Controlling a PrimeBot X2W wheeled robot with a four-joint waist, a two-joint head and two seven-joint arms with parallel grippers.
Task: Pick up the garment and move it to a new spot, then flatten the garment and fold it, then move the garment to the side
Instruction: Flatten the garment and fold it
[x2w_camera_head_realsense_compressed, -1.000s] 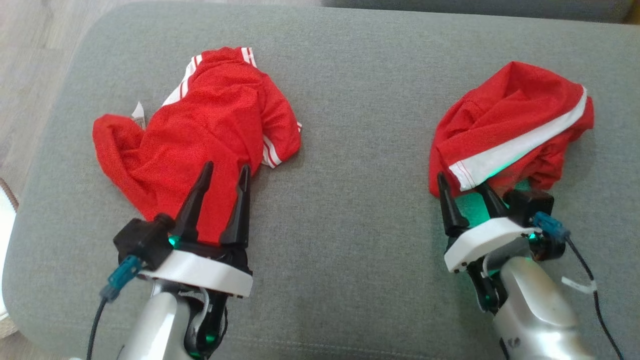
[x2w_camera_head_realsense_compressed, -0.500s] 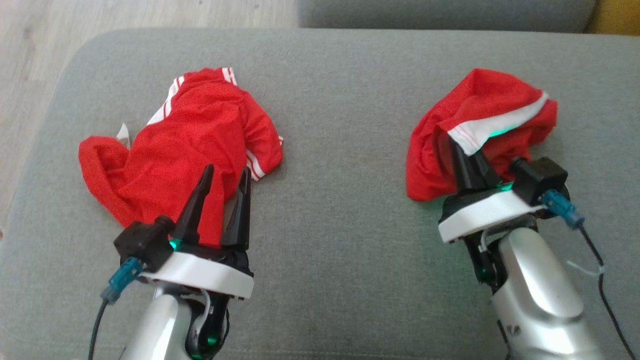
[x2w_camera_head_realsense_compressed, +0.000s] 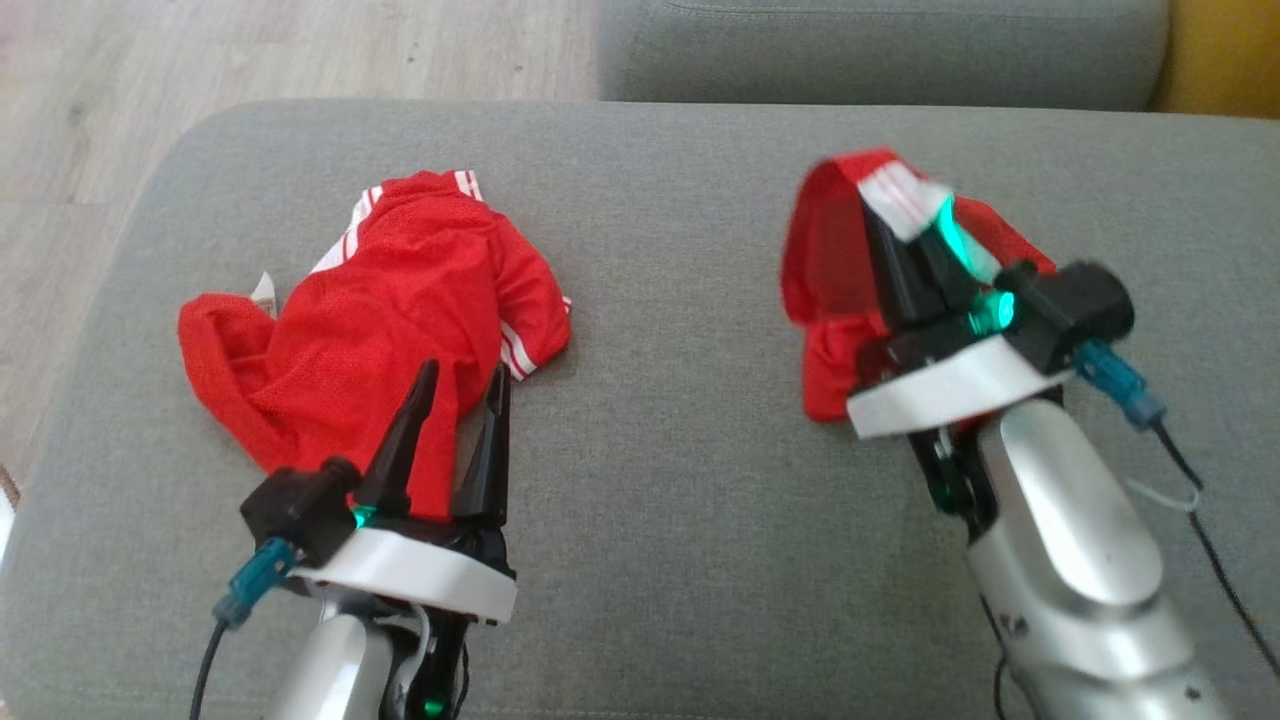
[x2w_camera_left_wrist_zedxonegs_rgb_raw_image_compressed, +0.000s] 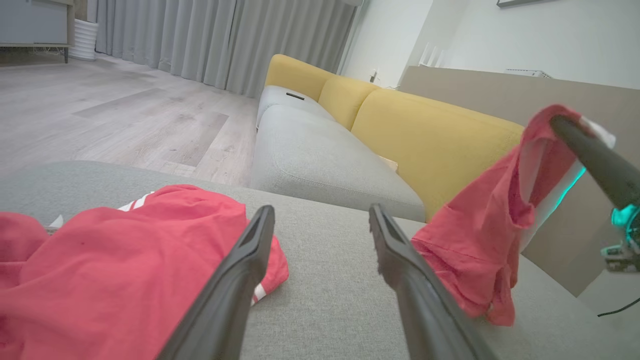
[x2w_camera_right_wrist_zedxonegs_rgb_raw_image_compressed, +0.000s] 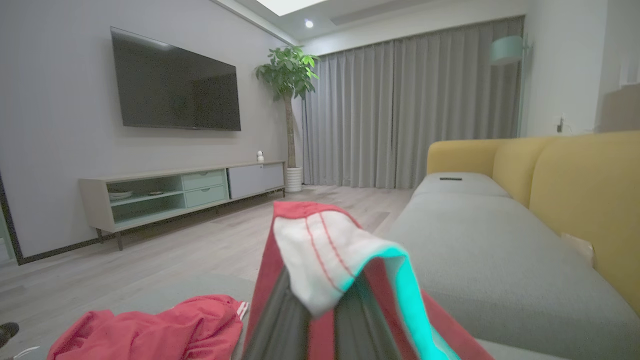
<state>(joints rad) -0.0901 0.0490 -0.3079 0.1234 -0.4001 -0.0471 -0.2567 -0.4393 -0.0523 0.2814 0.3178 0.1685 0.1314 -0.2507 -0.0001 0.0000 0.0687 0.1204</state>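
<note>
The grey cushion (x2w_camera_head_realsense_compressed: 680, 420) lies under both grippers. A second red garment (x2w_camera_head_realsense_compressed: 400, 300) is crumpled on it, just ahead of and under the left gripper (x2w_camera_head_realsense_compressed: 465, 370), whose fingers are spread apart with nothing between them. Double white stripes are seen along that garment's far edge and at the hem near the left gripper's right finger. A small white tag (x2w_camera_head_realsense_compressed: 263, 288) sticks out to the left of it, and its print is too small to be read.

The right gripper (x2w_camera_head_realsense_compressed: 890, 235) is clenched on the garment (x2w_camera_head_realsense_compressed: 825, 270) and is raised off the cushion. A bare stretch of cushion separates the two grippers, with nothing in the way there. A grey sofa seat (x2w_camera_left_wrist_zedxonegs_rgb_raw_image_compressed: 310, 155) with yellow backrests (x2w_camera_left_wrist_zedxonegs_rgb_raw_image_compressed: 425, 135) is seen beyond the fingertips. Wooden floor (x2w_camera_head_realsense_compressed: 300, 50) is seen past the cushion's far left edge. From the right wrist, a wall TV (x2w_camera_right_wrist_zedxonegs_rgb_raw_image_compressed: 175, 85), a low cabinet (x2w_camera_right_wrist_zedxonegs_rgb_raw_image_compressed: 175, 190), a potted plant (x2w_camera_right_wrist_zedxonegs_rgb_raw_image_compressed: 287, 70) and grey curtains (x2w_camera_right_wrist_zedxonegs_rgb_raw_image_compressed: 400, 110) are seen ahead.

The garment's white band, with thin red stitch lines, is draped over the right fingertips at the top. The red body hangs down from there on the gripper's left side, so the long axis runs roughly top to bottom. Whether the lower end touches the cushion cannot be told. Green light from the gripper is cast on the band.
</note>
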